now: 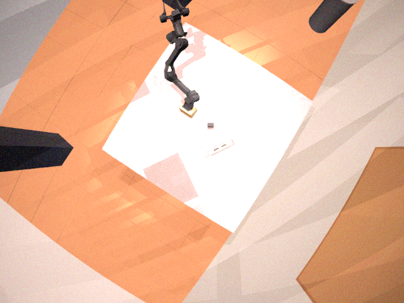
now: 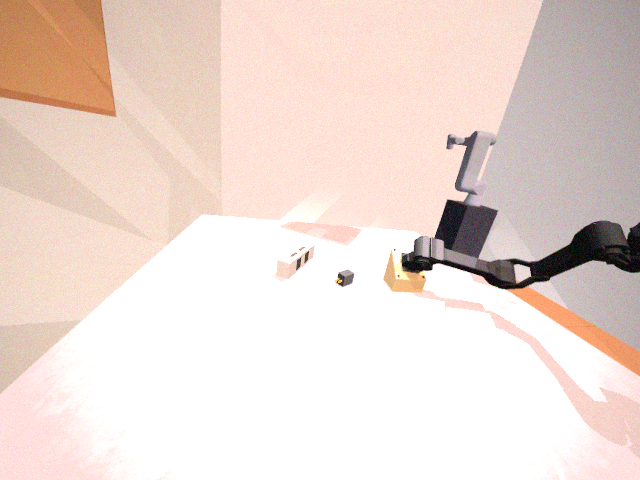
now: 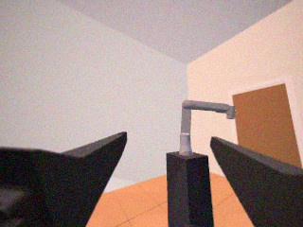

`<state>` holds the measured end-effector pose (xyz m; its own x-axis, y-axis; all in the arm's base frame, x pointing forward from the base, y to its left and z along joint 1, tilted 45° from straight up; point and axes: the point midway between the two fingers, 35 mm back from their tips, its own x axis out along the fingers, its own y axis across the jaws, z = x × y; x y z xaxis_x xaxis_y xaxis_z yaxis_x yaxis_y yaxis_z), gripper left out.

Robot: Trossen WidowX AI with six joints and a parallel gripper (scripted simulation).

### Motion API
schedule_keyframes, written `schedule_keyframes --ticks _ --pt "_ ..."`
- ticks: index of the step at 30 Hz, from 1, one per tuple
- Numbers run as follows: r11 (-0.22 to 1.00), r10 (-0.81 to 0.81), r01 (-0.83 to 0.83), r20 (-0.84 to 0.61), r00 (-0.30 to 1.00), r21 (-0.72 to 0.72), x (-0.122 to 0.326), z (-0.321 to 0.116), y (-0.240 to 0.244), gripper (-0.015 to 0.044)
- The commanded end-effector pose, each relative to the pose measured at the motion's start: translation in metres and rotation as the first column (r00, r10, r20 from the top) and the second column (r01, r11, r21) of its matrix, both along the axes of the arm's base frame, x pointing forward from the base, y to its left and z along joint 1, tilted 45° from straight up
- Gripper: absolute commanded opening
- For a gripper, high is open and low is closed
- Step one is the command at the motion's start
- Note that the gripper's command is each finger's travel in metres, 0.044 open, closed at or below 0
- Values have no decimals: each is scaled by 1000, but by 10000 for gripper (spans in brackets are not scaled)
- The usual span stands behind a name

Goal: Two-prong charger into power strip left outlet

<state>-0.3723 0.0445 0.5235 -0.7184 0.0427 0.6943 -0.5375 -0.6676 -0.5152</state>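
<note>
Top view: the dark arm (image 1: 174, 65) reaches from the white table up to the upper edge. Its base sits on a small tan block (image 1: 188, 111). The gripper itself is at the upper edge, away from the block. The charger (image 1: 210, 124), a small dark cube, lies on the table just beyond the block, apart from it. The power strip (image 1: 220, 147), white with two dark outlets, lies a little farther on, apart from the charger.

Exterior view: the arm reaches out to the right and its base rests at the tan block's top. The gripper (image 2: 408, 262) is far from the block; its fingers are hard to make out. The charger lies between block and power strip, touching neither (a yellowish spot shows on its near face). The strip's outlets face the charger's side.

Wrist view: two dark fingers stand wide apart with nothing between them. Through the gap show a dark pedestal (image 3: 188, 189) carrying a pale grey mount (image 3: 187, 123), an orange floor and an orange door. Neither charger nor strip appears here.
</note>
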Motion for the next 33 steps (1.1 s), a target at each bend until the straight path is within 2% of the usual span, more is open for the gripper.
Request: schedule_keyframes --ticks 1,2,9,16,25,33 --pt "1000 -4 4 -2 1000 4 1 0 0 426" --pt "1000 -16 16 -10 1000 15 4 2 2 440" --pt "974 -165 187 -170 971 125 55 35 6 440" --pt "912 -300 379 -378 876 156 124 73 1 440" --pt "804 -414 588 -620 666 94 222 105 -13 440" --pt "687 -490 726 -767 413 -48 313 114 -28 440"
